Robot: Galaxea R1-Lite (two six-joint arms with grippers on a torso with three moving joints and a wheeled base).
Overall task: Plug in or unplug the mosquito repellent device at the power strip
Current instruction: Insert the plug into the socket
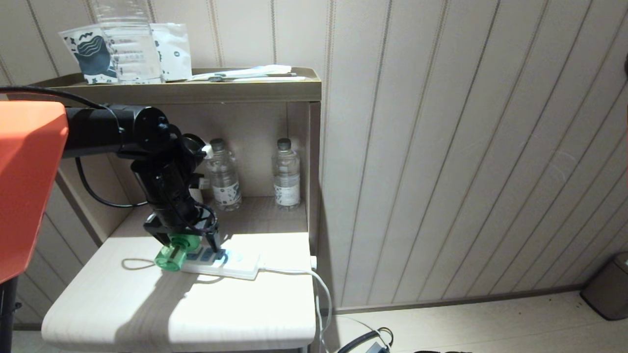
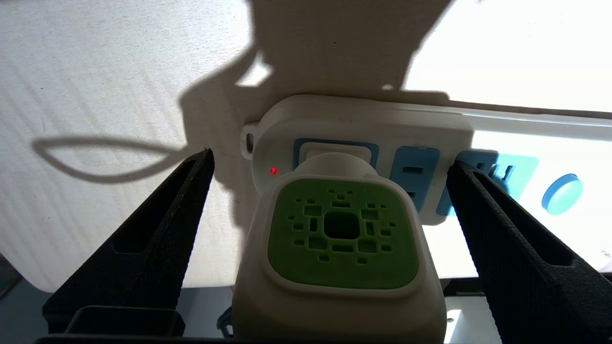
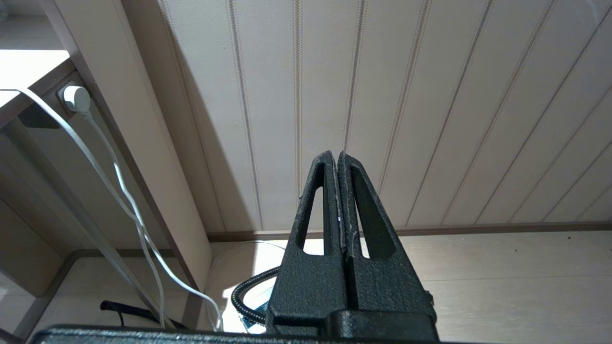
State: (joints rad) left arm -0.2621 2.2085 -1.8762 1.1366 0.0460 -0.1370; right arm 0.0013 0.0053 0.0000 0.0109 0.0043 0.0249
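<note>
The mosquito repellent device (image 2: 340, 239), white with a green vented face, sits plugged into the end socket of the white power strip (image 2: 373, 124); a red light glows beside that socket. In the head view its green bottle (image 1: 172, 255) lies at the strip's (image 1: 235, 264) left end on the bedside table. My left gripper (image 2: 330, 165) hangs over the device, open, one black finger (image 2: 162, 224) on each side with clear gaps and no contact. My right gripper (image 3: 337, 160) is parked low by the wall, away from the table, shut and empty.
Two clear water bottles (image 1: 223, 174) (image 1: 286, 172) stand at the back of the shelf recess (image 1: 294, 215). The strip's white cord (image 1: 319, 289) drops off the table's right edge (image 1: 306, 323). A grey bin (image 1: 608, 287) stands on the floor at the right.
</note>
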